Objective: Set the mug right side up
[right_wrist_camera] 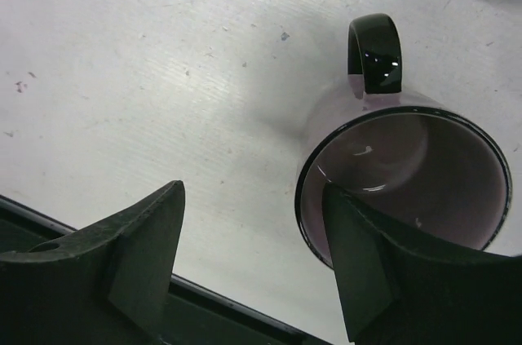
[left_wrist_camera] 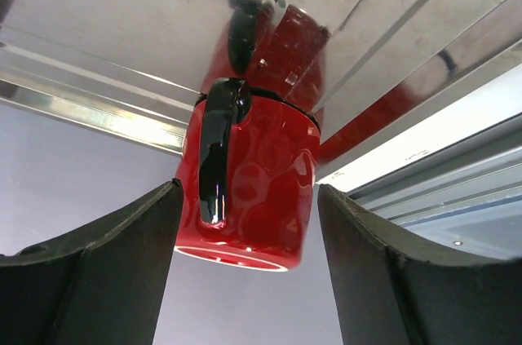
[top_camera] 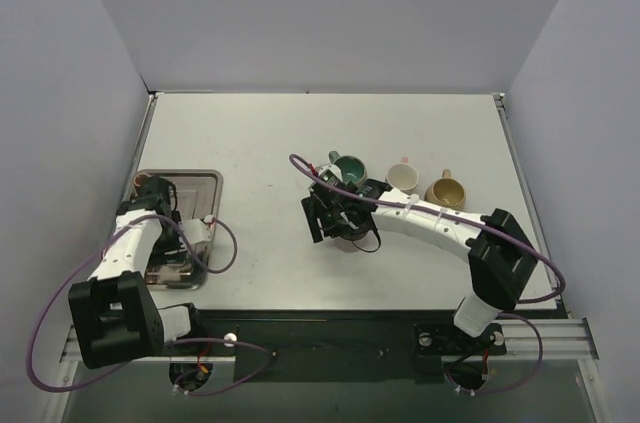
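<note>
A red mug (left_wrist_camera: 261, 190) with a black handle stands mouth down on the metal tray (left_wrist_camera: 98, 27), its foot ring facing the camera. My left gripper (left_wrist_camera: 249, 188) is open, one finger on each side of the mug's body, the left finger (left_wrist_camera: 130, 255) nearly touching it. In the top view the left gripper (top_camera: 160, 195) is over the tray (top_camera: 205, 180) at the far left. A purple mug (right_wrist_camera: 408, 165) with a black rim and handle stands mouth up on the table. My right gripper (right_wrist_camera: 254, 190) is open beside it, its right finger (right_wrist_camera: 367, 263) overlapping the rim.
A teal mug (top_camera: 350, 168), a white mug (top_camera: 402, 175) and a tan mug (top_camera: 445, 191) stand mouth up in a row behind the right gripper (top_camera: 335, 213). The table's near edge and rail (right_wrist_camera: 122, 235) show at the lower left of the right wrist view.
</note>
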Controlling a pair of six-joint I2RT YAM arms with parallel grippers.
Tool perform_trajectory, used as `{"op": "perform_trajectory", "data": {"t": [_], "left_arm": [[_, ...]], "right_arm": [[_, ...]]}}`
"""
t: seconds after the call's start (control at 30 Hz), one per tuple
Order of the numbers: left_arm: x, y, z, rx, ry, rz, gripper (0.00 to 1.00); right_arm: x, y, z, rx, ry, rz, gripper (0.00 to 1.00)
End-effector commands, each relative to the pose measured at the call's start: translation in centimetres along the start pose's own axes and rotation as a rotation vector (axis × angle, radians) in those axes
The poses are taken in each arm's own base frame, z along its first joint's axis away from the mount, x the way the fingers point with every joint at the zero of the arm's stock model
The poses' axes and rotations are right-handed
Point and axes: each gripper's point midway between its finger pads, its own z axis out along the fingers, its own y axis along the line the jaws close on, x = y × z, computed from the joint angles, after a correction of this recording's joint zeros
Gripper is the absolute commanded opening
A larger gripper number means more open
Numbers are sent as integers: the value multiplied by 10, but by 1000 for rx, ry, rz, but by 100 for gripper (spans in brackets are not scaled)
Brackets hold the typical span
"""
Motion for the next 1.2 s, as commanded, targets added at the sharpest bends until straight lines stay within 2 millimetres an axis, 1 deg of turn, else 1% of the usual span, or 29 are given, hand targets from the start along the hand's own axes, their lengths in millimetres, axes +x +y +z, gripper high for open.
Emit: {"op": "perform_trajectory", "data": {"t": [0.0,0.13,0.17,0.2,0.23,0.27,0.33,0.37,0.4,0.43,0.5,0.57,0.6,0.63,0.67,0.7,0.73,0.77,0.8,0.83,0.87,0.9,0.93,1.0,1.03,1.07,1.1,1.13,1.17], "left_arm": [[8,24,13,-54,36,27,77],[-2,41,22,-55,-26,-9,76],[-6,38,28,-17,-34,-11,75],[-8,42,26,-11,-45,-31,71],[-9,39,33,20,-40,-37,66],[-6,41,32,26,-19,-50,52],[0,37,36,65,20,-56,33],[1,35,35,79,23,-54,26],[-1,33,32,92,9,-54,9],[-8,33,28,89,-37,-56,0],[-22,40,12,73,-135,-75,0],[-39,49,-11,60,-247,-117,0],[-47,57,-30,55,-300,-146,0],[-63,60,-42,64,-389,-164,0],[-66,68,-65,59,-434,-216,0],[-81,71,-82,73,-532,-232,0],[-86,77,-104,71,-582,-279,0],[-99,76,-122,102,-671,-298,0],[-103,87,-145,84,-725,-368,0],[-116,89,-170,95,-824,-372,0],[-124,88,-184,129,-879,-425,0],[-136,85,-209,154,-972,-421,0],[-143,82,-223,186,-1026,-447,0],[-166,78,-264,244,-1175,-508,0],[-180,80,-281,257,-1226,-543,0],[-189,74,-295,279,-1263,-533,0],[-209,60,-315,315,-1302,-481,0],[-221,44,-332,337,-1331,-424,0],[-229,39,-346,360,-1364,-421,0]], "right_arm": [[-23,-3,-39,7,-102,-5,63],[-27,-7,-46,20,-123,-7,63],[-27,-7,-47,21,-126,-8,63],[-28,-9,-47,29,-128,-5,63],[-27,-8,-48,28,-126,-8,63],[-27,-9,-50,30,-129,-7,63],[-27,-10,-52,31,-134,-7,63],[-28,-10,-54,29,-137,-9,63],[-27,-11,-54,35,-136,-9,63],[-29,-12,-57,34,-144,-11,63],[-31,-13,-62,36,-150,-12,63],[-35,-13,-71,34,-172,-11,64],[-35,-13,-74,33,-179,-14,63],[-39,-15,-82,36,-200,-11,63],[-40,-16,-86,37,-212,-13,64],[-43,-17,-95,30,-237,-16,64],[-45,-16,-100,23,-250,-20,64],[-48,-17,-112,13,-282,-21,64],[-49,-15,-119,1,-301,-36,64],[-53,-15,-129,-6,-337,-31,65],[-55,-12,-137,-22,-364,-45,98],[-60,-9,-148,-44,-418,-39,98],[-62,-5,-153,-67,-440,-48,98],[-69,17,-177,-213,-532,-52,98],[-81,28,-188,-272,-600,-44,98],[-78,39,-196,-340,-618,-57,98],[-89,50,-209,-402,-686,-53,99],[-92,62,-221,-485,-736,-57,98],[-98,69,-231,-536,-778,-37,98]]}}
